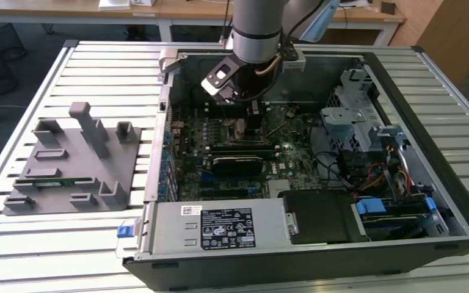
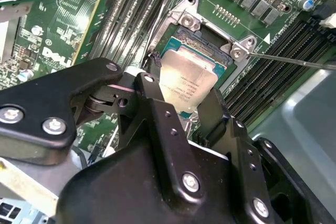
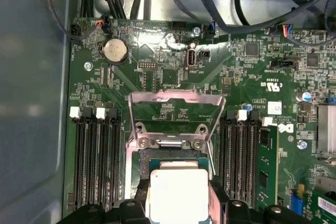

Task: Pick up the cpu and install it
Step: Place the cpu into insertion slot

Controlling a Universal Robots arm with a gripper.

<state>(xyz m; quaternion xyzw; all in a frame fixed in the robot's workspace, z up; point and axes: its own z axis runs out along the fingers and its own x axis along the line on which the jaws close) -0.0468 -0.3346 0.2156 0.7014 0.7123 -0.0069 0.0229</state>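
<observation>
Cpu point(image 2: 188, 77) hanging over the open socket point(image 2: 199, 38)
The jaws are clamping the cpu by two opposite edges, holding it close over the socket on the green board point(image 3: 173, 77).

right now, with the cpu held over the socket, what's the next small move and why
Probably ease straight down a little. The gripper holds the cpu just over the open socket, the retention frame stands raised clear, and the chip's edges look parallel to the socket's.
</observation>
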